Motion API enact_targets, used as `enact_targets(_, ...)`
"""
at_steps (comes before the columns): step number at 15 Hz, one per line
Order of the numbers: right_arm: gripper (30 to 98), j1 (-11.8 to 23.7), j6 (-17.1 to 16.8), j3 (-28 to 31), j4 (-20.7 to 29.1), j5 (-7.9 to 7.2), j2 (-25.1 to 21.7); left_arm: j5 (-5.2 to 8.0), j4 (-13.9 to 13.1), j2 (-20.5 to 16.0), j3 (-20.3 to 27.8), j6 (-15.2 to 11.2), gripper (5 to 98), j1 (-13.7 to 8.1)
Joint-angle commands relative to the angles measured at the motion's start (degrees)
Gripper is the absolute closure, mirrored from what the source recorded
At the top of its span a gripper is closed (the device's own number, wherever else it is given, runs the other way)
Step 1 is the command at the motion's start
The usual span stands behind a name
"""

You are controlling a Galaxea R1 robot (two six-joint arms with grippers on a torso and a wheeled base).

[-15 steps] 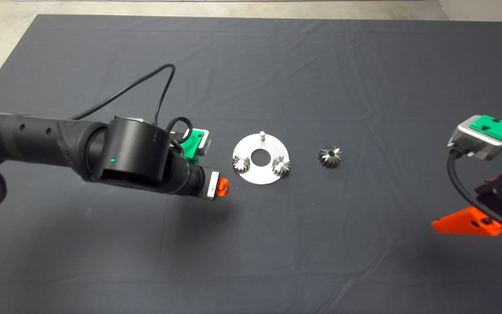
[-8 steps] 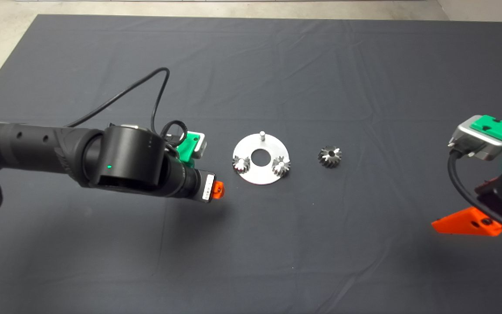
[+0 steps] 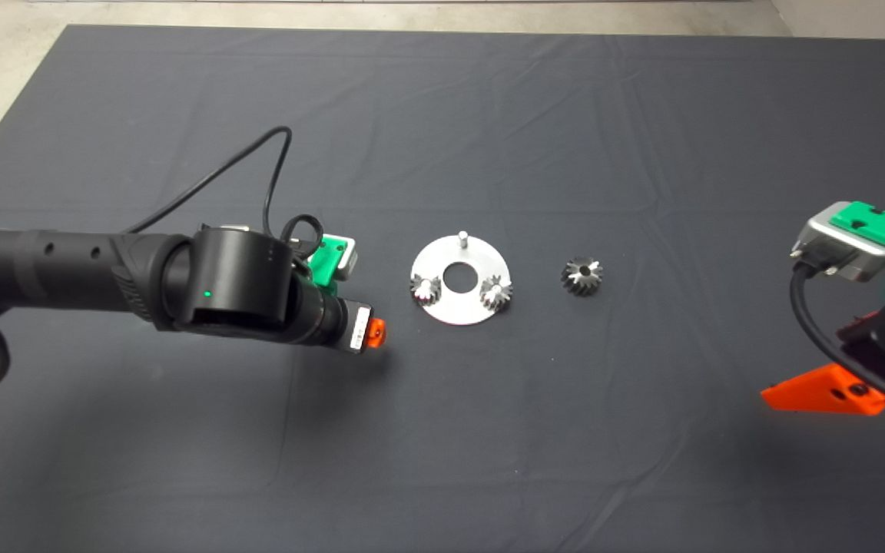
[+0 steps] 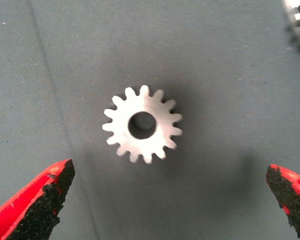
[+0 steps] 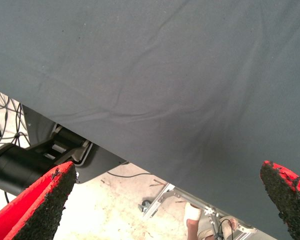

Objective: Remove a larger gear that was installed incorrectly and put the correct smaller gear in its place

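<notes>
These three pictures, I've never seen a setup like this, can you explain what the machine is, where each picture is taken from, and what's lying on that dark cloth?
It is a robot with two black arms at a table with a dark mat. The head view looks down from above. The left gripper hangs left of a round metal plate that carries two gears and one bare pin. The larger gear lies on the mat to the plate's right. The left wrist view looks down between that gripper's open red fingers at the smaller gear, lying flat, untouched. The right gripper waits at the right edge, open and empty; its wrist view shows the mat's edge and floor.
</notes>
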Motion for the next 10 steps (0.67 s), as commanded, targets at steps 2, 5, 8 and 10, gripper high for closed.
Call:
enact_targets(2, 31.6, 1.2, 0.5, 0.3, 1.8, 0.15, -0.1, 2.18, 1.7, 0.3, -2.6, 1.5, 5.5, 0.2)
enact_targets(5, 31.6, 1.2, 0.5, 0.3, 1.8, 0.15, -0.2, 2.00, 1.7, 0.7, -4.4, 2.4, 5.5, 0.2)
enact_targets(8, 31.6, 1.2, 0.6, 0.4, 1.9, 0.15, -0.2, 1.82, 1.7, 0.6, -4.5, 2.5, 5.5, 0.2)
enact_targets(10, 31.6, 1.2, 0.6, 0.4, 1.9, 0.15, -0.2, 1.74, 1.7, 0.5, -4.4, 2.5, 5.5, 0.2)
